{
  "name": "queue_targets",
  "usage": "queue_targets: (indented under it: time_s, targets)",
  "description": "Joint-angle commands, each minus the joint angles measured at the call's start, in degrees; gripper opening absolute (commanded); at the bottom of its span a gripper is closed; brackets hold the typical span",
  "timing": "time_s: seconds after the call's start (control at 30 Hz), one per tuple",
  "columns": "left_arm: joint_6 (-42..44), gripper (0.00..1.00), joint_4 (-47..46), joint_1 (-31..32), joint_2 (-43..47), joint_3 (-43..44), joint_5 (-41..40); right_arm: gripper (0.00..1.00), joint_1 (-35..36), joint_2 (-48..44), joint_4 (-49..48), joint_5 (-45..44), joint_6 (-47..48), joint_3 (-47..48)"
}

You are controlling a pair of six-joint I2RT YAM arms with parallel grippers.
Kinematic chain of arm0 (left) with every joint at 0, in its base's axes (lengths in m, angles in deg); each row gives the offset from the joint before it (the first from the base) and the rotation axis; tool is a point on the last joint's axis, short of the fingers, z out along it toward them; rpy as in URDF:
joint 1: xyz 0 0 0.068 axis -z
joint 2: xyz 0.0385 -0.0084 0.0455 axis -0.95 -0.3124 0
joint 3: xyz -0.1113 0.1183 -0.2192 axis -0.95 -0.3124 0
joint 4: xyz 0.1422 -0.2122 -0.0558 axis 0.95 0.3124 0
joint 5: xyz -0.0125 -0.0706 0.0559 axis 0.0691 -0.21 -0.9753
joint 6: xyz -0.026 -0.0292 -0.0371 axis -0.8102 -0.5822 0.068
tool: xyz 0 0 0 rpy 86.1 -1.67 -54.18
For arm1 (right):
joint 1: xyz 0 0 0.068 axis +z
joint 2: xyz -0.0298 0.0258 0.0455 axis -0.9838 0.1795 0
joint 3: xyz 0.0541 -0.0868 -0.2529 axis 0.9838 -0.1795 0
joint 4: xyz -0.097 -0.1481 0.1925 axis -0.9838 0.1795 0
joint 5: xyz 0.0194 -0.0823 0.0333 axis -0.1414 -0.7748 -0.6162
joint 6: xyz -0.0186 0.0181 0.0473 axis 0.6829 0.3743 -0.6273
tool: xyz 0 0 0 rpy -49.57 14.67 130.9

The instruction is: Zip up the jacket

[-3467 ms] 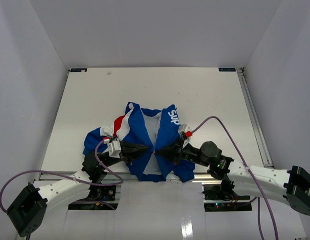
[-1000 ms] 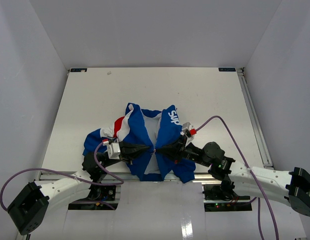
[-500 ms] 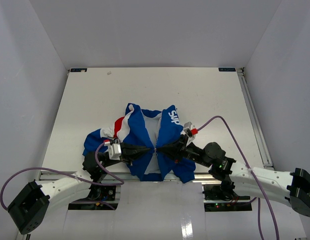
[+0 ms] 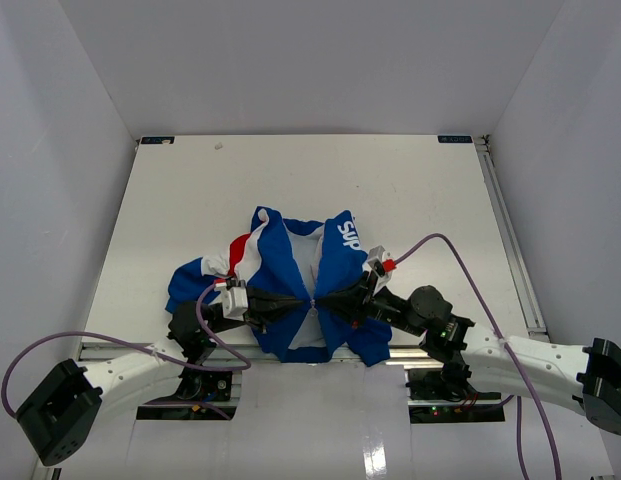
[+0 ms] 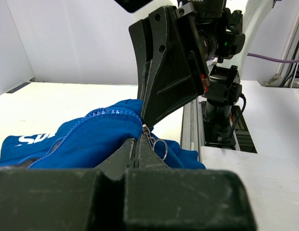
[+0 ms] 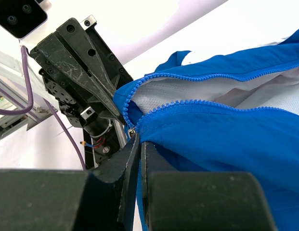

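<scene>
The blue jacket (image 4: pixel 280 255) lies open near the table's front edge, white lining up, with white lettering on its right panel. My left gripper (image 4: pixel 304 299) and right gripper (image 4: pixel 320 299) meet tip to tip at the bottom of its front zipper. In the left wrist view my left gripper (image 5: pixel 139 139) is shut on the jacket's (image 5: pixel 91 139) zipper edge, with the pull's metal ring (image 5: pixel 162 149) lying beside its tip. In the right wrist view my right gripper (image 6: pixel 138 139) is shut on the blue zipper tape just below the slider (image 6: pixel 132 131). Above it both rows of teeth run apart.
A metal rail (image 4: pixel 120 348) borders the table's near edge, close under the jacket's hem. The right arm's purple cable (image 4: pixel 440 245) arches over the table to the right of the jacket. White walls enclose the table on three sides.
Both grippers' tips have drawn together at the zipper's bottom and shifted very slightly right. The jacket has barely moved.
</scene>
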Motion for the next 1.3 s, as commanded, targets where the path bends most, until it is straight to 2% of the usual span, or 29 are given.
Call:
queue_targets:
  time_s: [0.0, 0.1, 0.23, 0.47, 0.63, 0.7, 0.8, 0.87, 1.1, 1.27]
  targets:
    - [-1.31, 0.02, 1.43, 0.03, -0.21, -3.6, 2.75, 0.08, -0.09, -1.32, -4.52, -0.33, 1.03, 0.27]
    - [-1.98, 0.11, 1.37, 0.03, 0.07, -3.38, 2.47, 0.08, -0.03, -1.1, -4.52, 0.23, 1.12, -0.03]
    - [-3.3, 0.29, -0.4, 0.03, -0.81, -3.47, 2.3, 0.08, -0.03, -0.39, -5.22, 0.5, 1.04, -0.3]
    - [-3.98, 0.31, -1.93, 0.03, -2.53, -3.12, 2.97, 0.08, -0.05, 1.19, -6.37, 1.26, 0.68, -0.45]
    - [-3.7, 0.27, -2.07, -0.04, -2.67, -3.12, 2.46, 0.08, -0.03, 1.83, -6.75, 1.79, 0.68, -0.39]
    - [-3.49, 0.21, -2.01, 0.03, -2.8, -3.18, 2.51, 0.08, -0.09, 2.04, -6.89, 2.08, 0.68, -0.39]
    - [-2.96, 0.05, -0.12, 0.03, -3.08, -2.72, 2.97, 0.08, -0.11, 2.25, -6.87, 2.06, 0.79, -0.28]
    - [-2.04, 0.0, 3.72, 0.03, -2.97, -1.33, 3.7, 0.08, -0.11, 2.28, -6.53, 1.87, 1.05, -0.04]
    - [-0.8, 0.0, 13.58, 0.03, -2.94, 1.52, 4.08, 0.08, -0.11, 0.33, -3.85, 0.28, 3.28, 1.73]
    - [-0.68, 0.0, 13.21, 0.03, -5.35, 2.29, 6.27, 0.08, -0.15, -0.75, -1.78, -0.05, 4.7, 2.73]
